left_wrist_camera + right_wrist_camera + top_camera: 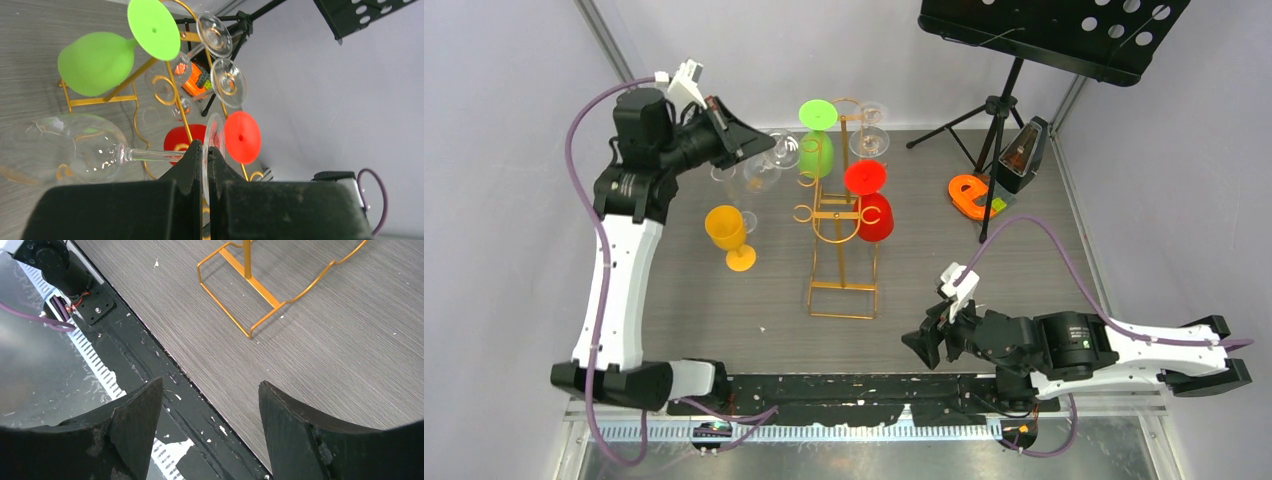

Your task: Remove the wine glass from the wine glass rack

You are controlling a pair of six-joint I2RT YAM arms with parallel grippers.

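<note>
The left gripper (205,152) is up at the far left of the table (714,325). Its jaws are pinched shut on the foot of a clear wine glass (75,150), whose thin disc sits edge-on between the fingers, with the stem and bowl running out from it towards the tabletop. The glass hangs in the air just left of the rack (844,262), close beside the green glass (816,150) hooked on that side. From here I can't tell whether it is quite free of the curled hooks.

On the rack's right side hangs a red glass (874,215), and two more clear glasses (869,132) hang at its far end. A yellow glass (727,230) stands upright on the table, nearer than the held glass and a little to its left, well apart from the rack. Between it and the rack's base there is a strip of bare tabletop, and the near-left part of the table lies open as well.

The right gripper (210,385) hovers at the near edge, jaws spread wide with nothing in them. It straddles the line where the wood surface meets the black base rail. The rack's rectangular base lies ahead of it with bare table between. A music stand (1044,30) and an orange object (969,195) crowd the far right corner.
</note>
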